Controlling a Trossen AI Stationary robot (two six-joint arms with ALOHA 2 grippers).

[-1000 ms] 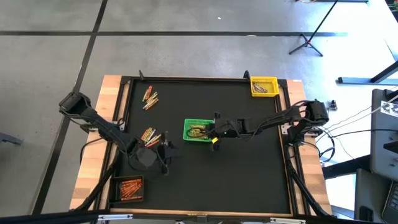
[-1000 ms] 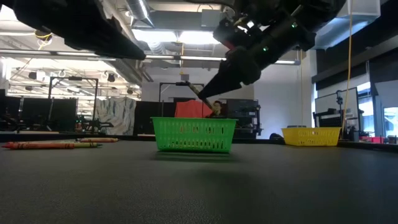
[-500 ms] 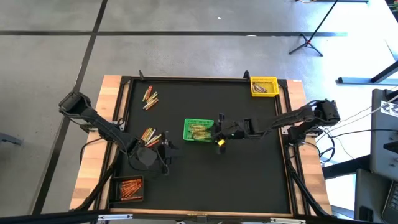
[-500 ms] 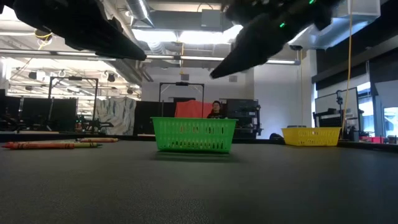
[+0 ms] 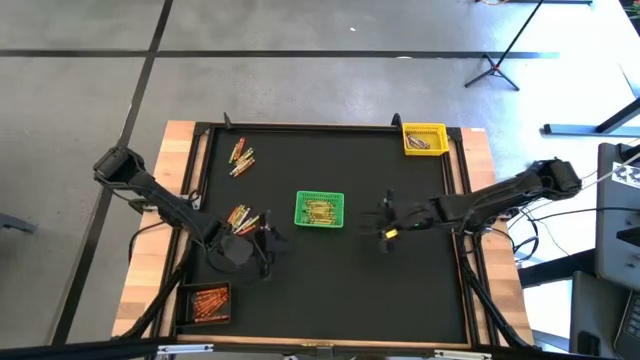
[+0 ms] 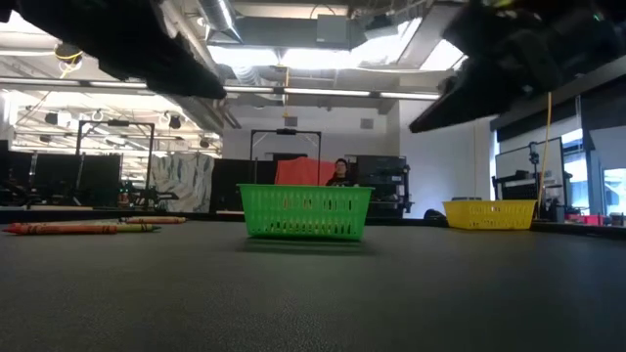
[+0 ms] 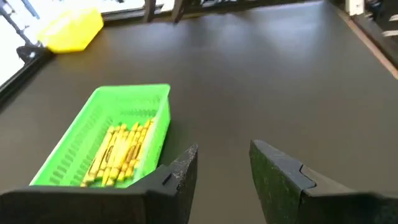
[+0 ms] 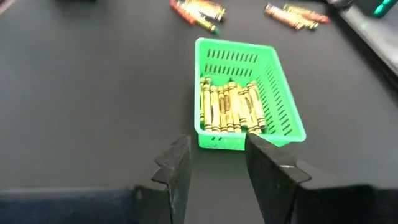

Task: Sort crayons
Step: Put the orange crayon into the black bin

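Yellow-green crayons (image 8: 229, 106) lie in the green basket (image 5: 320, 210), which stands mid-table. Loose crayons lie in two heaps on the table's left half, one far (image 5: 242, 157) and one near (image 5: 243, 217). Orange crayons fill a black basket (image 5: 210, 303) at the near left corner. My right gripper (image 5: 372, 224) hovers open to the right of the green basket, its fingers (image 8: 177, 168) empty. My left gripper (image 5: 267, 245) hovers open to the basket's near left, beside the near heap, with nothing between its fingers (image 7: 273, 171).
A yellow basket (image 5: 424, 138) with a few crayons stands at the far right corner. The black mat has a raised rim (image 5: 300, 127) and wooden borders. Bare mat stretches across the near right part of the table. A person sits in the room behind (image 6: 340, 170).
My right gripper has drawn back from above the green basket toward the table's right edge, staying at about the same height. The basket and the crayon heaps have kept their places.
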